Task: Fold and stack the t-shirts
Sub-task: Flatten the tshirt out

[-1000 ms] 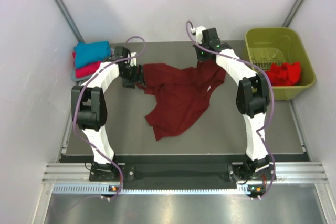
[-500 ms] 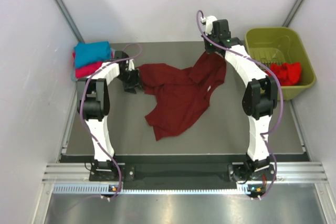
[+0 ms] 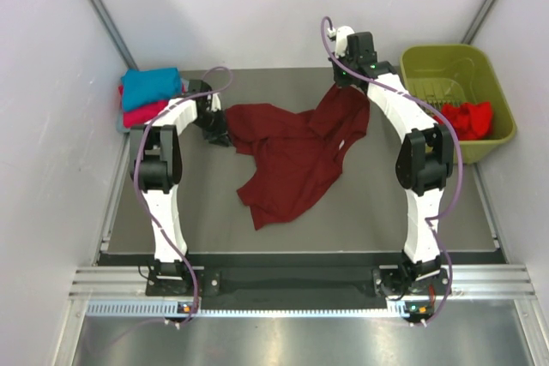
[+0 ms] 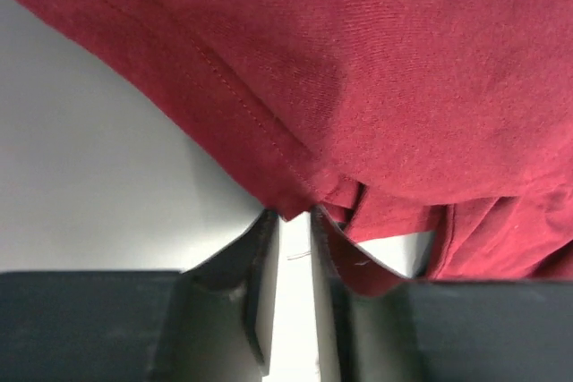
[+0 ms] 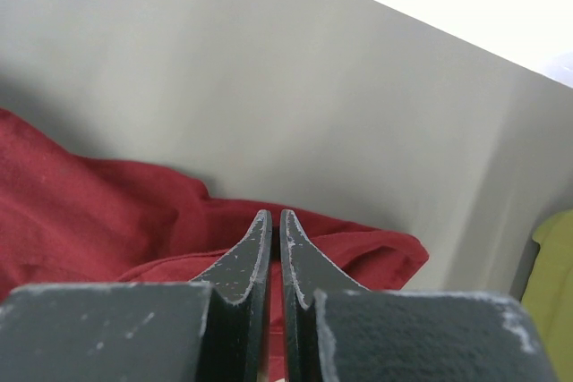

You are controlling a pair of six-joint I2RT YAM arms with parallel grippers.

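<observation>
T-shirt hem between left fingers, another edge between right fingers.

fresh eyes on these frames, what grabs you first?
The dark maroon t-shirt sprawled crumpled mid-table, the left jaws pinching its left hem and the right jaws holding its far-right corner up. Next, the folded teal shirt stacked on the pink-red shirt at the far-left corner, and the olive basket at far right with a bright red shirt inside.
</observation>
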